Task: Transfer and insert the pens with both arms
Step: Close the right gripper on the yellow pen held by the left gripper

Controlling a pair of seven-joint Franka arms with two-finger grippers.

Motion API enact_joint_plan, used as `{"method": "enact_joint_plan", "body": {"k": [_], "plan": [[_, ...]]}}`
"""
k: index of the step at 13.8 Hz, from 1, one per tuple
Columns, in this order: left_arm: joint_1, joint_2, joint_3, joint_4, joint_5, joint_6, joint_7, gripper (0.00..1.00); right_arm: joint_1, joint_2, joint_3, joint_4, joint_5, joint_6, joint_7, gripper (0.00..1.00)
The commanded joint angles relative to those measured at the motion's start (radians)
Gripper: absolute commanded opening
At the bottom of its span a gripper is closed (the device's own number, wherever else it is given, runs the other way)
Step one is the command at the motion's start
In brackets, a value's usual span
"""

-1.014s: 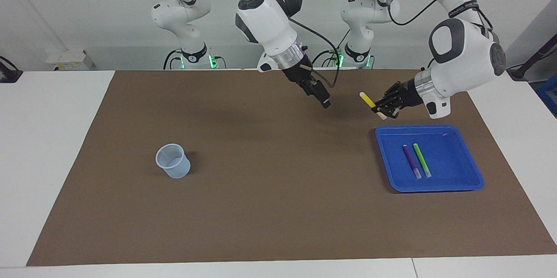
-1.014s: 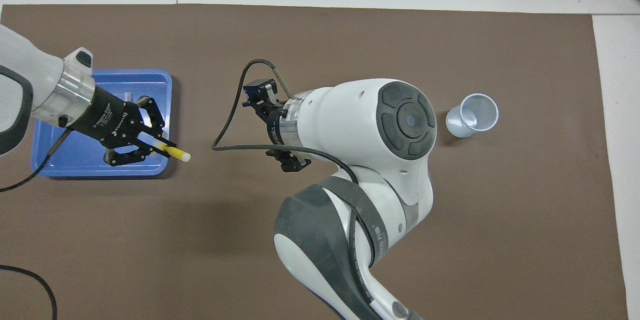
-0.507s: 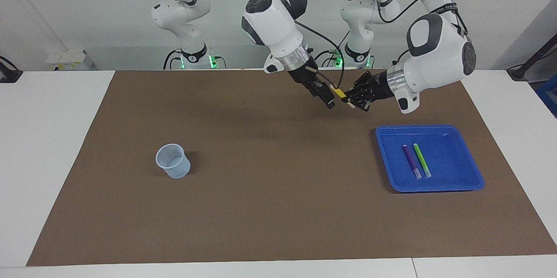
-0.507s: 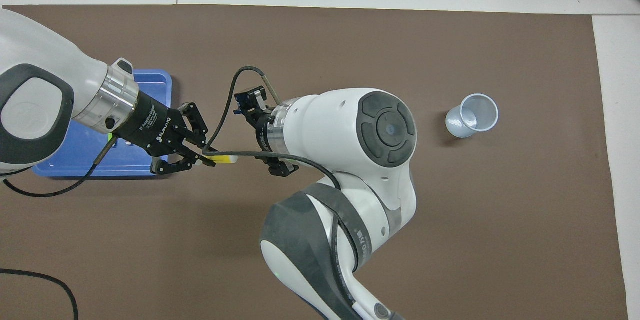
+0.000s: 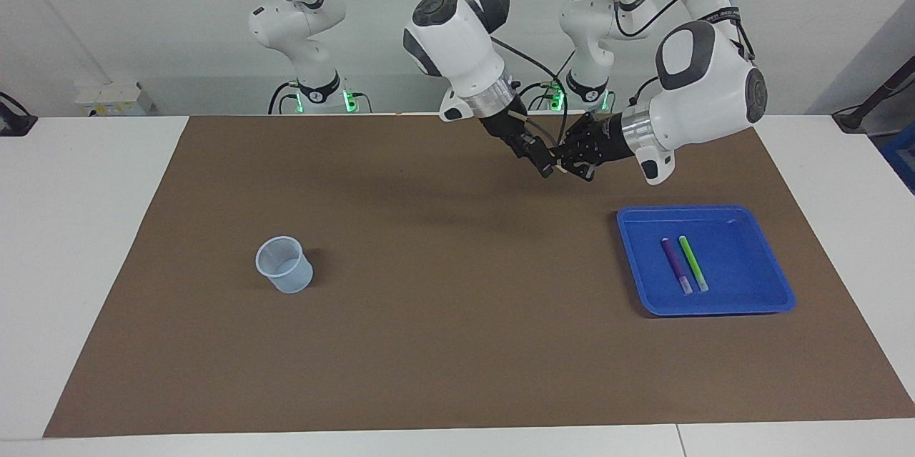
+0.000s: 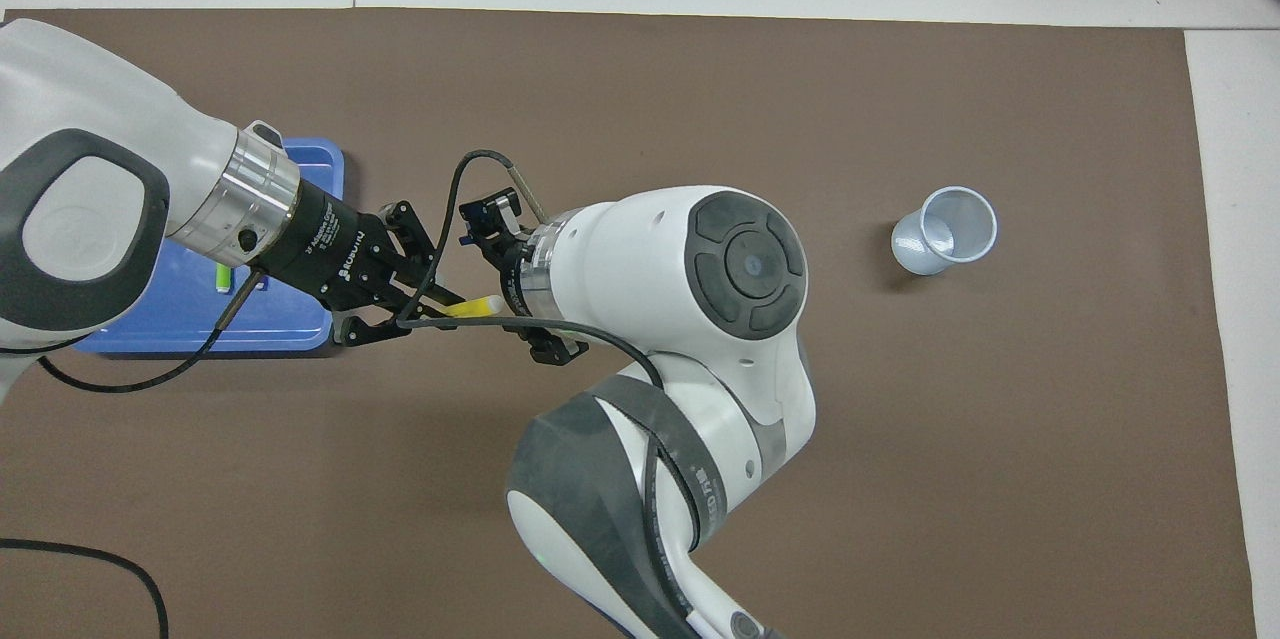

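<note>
My left gripper is shut on the yellow pen and holds it level in the air over the mat, between the tray and the mat's middle. My right gripper meets it tip to tip. Its fingers stand open on either side of the pen's pale cap end, and I cannot tell whether they touch it. The purple pen and the green pen lie side by side in the blue tray. In the facing view the two grippers hide most of the yellow pen.
A pale translucent cup stands upright on the brown mat toward the right arm's end. The tray lies toward the left arm's end. The white bases of my two arms, with green lights, stand at the table's robot edge.
My left gripper has carried the yellow pen from beside the tray toward the mat's middle. My right gripper has shifted to meet it, and the pen's cap end now lies between its open fingers.
</note>
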State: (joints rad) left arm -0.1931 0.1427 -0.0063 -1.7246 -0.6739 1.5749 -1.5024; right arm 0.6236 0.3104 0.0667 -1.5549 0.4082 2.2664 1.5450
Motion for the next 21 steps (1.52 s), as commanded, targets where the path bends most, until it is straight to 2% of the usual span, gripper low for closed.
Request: {"method": "enact_joint_plan", "body": {"k": [1, 4, 6, 13, 14, 18, 19, 20, 21], "plan": [[-0.029, -0.020, 0.014, -0.026, -0.019, 0.051, -0.071, 0.00, 0.002, 0.001, -0.001, 0.007, -0.017, -0.019, 0.009, 0.90], [-0.060, -0.019, 0.014, -0.026, -0.019, 0.080, -0.142, 0.00, 0.002, 0.000, -0.001, 0.013, -0.011, -0.019, 0.000, 0.86], [-0.060, -0.017, 0.005, -0.017, -0.027, 0.092, -0.203, 0.00, 0.002, -0.001, -0.001, 0.013, -0.011, -0.021, -0.002, 0.77], [-0.060, -0.022, 0.000, -0.023, -0.024, 0.099, -0.200, 0.00, -0.011, -0.013, -0.002, 0.015, -0.008, -0.097, -0.055, 0.13], [-0.060, -0.022, 0.000, -0.023, -0.024, 0.099, -0.197, 0.00, -0.015, -0.014, -0.004, 0.016, -0.009, -0.102, -0.057, 0.02], [-0.060, -0.022, 0.002, -0.024, -0.022, 0.097, -0.194, 0.00, -0.025, -0.025, -0.011, 0.019, -0.009, -0.103, -0.057, 0.00], [-0.058, -0.023, 0.002, -0.024, -0.021, 0.086, -0.193, 0.45, -0.027, -0.027, -0.011, 0.019, -0.009, -0.103, -0.059, 0.00], [-0.058, -0.023, 0.002, -0.021, -0.021, 0.083, -0.194, 0.78, -0.027, -0.028, -0.011, 0.019, -0.009, -0.103, -0.066, 0.00], [-0.058, -0.025, 0.003, -0.017, -0.012, 0.080, -0.196, 1.00, -0.027, -0.028, -0.011, 0.018, -0.009, -0.103, -0.083, 0.00]]}}
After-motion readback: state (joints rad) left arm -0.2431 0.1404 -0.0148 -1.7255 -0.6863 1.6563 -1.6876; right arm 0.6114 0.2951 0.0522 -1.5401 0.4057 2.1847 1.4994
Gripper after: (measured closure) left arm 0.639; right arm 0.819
